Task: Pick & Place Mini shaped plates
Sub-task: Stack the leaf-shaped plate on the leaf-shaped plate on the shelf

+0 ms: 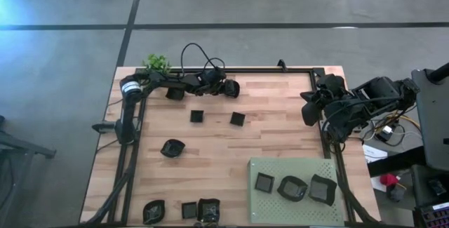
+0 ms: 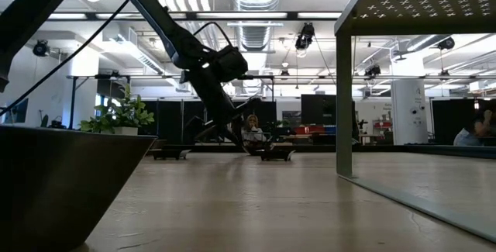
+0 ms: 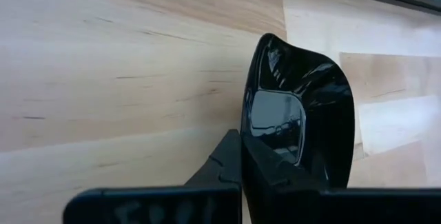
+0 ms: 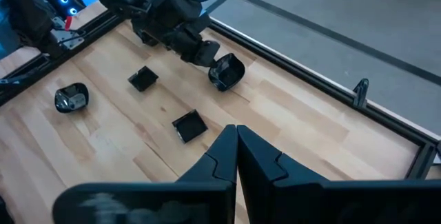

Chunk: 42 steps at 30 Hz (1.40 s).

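Where clamped: plate (image 3: 303, 114) between left tool (image 3: 241, 156) fingers

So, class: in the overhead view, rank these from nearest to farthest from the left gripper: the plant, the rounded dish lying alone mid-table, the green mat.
1. The plant, at the far left corner, nearest the left gripper.
2. The rounded dish, mid-table, left side.
3. The green mat, near right corner, farthest.

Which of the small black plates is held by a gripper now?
The rounded plate at the table's far edge, clamped by its rim in the left gripper. All other plates lie free on the wood or on the green mat.
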Available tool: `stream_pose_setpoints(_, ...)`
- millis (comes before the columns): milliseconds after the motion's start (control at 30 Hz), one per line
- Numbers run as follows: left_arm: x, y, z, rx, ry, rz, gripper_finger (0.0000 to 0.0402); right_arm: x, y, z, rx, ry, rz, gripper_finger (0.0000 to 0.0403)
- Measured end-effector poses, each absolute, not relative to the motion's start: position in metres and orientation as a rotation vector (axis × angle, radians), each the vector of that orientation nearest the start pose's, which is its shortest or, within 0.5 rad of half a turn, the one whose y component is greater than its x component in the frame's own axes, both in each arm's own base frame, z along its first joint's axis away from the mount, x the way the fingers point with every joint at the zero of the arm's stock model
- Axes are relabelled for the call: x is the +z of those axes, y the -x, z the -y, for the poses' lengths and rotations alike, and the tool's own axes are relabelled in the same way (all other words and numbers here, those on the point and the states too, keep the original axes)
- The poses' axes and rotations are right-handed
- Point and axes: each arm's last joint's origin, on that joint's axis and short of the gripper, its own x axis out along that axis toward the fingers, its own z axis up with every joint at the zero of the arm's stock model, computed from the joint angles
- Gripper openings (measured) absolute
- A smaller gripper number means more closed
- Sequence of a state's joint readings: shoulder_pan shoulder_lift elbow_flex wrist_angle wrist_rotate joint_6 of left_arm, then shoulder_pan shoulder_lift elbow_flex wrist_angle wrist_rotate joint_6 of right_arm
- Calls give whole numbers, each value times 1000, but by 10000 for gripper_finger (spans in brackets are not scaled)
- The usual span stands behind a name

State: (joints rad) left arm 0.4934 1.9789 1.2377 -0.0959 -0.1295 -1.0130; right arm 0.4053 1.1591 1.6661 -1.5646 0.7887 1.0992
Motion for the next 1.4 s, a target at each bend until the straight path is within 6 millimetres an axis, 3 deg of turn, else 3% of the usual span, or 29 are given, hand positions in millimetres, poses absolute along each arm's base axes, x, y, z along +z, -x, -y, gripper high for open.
stream_pose_setpoints(667, 167, -363, -199, 904, 992, -450, 0, 440, -140, -38, -748, -417, -567, 8)
stream_pose_setpoints(1400, 249, -345, -177, 847, 805, -303, 0, 437, -141, -38, -761, -370, -567, 8)
